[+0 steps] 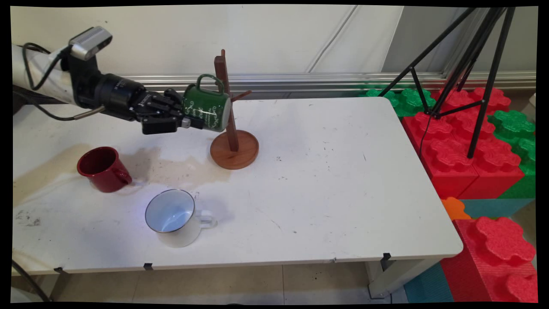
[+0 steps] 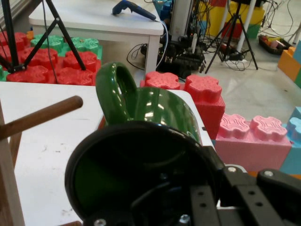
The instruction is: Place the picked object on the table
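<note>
Your arm reaches in level from the left, fingers (image 1: 188, 122) clamped on one green mug (image 1: 207, 107) held sideways against the wooden mug stand (image 1: 233, 148). Two more mugs on the desk (image 1: 343, 180): red (image 1: 103, 169), white (image 1: 173, 216).

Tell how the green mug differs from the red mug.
The green mug is held on its side in the air by the gripper, beside the wooden rack; the red mug stands upright on the table, untouched. Both have a handle.
</note>
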Controlling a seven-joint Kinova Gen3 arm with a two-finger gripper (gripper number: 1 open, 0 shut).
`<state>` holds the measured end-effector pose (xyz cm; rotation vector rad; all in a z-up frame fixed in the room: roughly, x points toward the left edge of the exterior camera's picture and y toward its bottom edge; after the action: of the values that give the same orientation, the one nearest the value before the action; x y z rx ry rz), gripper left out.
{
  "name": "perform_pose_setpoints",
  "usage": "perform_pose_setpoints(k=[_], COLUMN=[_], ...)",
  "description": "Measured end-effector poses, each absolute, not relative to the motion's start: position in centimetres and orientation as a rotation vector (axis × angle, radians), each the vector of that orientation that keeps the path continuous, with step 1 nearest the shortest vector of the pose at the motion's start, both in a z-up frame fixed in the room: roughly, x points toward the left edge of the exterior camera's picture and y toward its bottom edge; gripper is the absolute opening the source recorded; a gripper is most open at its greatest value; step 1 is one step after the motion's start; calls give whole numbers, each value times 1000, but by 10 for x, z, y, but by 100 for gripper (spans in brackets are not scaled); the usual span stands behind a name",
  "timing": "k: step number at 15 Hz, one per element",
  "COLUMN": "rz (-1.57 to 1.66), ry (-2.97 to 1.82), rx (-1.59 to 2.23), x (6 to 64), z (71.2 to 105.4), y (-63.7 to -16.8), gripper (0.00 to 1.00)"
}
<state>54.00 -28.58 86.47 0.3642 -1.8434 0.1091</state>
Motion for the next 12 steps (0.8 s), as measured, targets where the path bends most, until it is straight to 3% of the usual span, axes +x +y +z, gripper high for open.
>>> perform_pose_setpoints(k=[12], rz=[174], ry=[-1979], rx=[281], x=[596], z=[884], y=[-265], gripper=[0])
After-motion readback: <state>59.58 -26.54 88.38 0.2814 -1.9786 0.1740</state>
